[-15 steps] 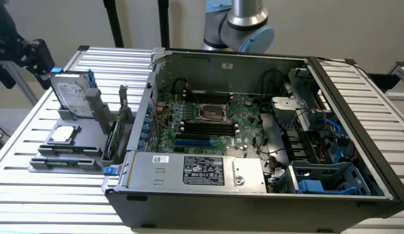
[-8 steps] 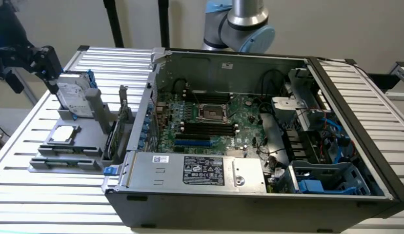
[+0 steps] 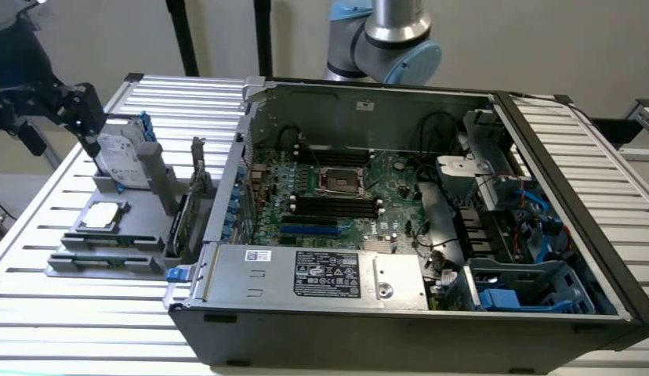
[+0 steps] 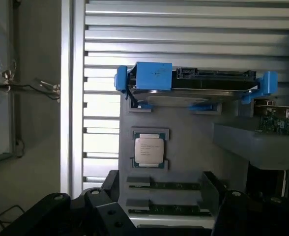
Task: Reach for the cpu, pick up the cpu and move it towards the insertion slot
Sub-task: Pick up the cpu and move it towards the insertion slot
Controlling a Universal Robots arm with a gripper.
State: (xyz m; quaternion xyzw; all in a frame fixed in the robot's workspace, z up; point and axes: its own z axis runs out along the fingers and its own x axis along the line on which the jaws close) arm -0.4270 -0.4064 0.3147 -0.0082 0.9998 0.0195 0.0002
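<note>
A pale, plain wall [image 3: 84, 39] is running behind everything, and two black poles [image 3: 183, 35] are standing up against it. The counter [image 3: 84, 329], built of silvery metal slats, is stretching right across the scene, its ridges catching bright light. Past its edge a dull grey floor [image 4: 36, 147] is showing, with thin wires [image 4: 36, 86] lying against it.

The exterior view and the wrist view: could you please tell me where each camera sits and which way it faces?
Exterior view: raised, apart from the robot, looking down at the open computer case on the slatted table; the arm and open fingers show.
Wrist view: on the wrist, looking down at the cpu in its grey tray, with the fingers showing.
Shared: the cpu, the hard drive and the grey tray.
</note>
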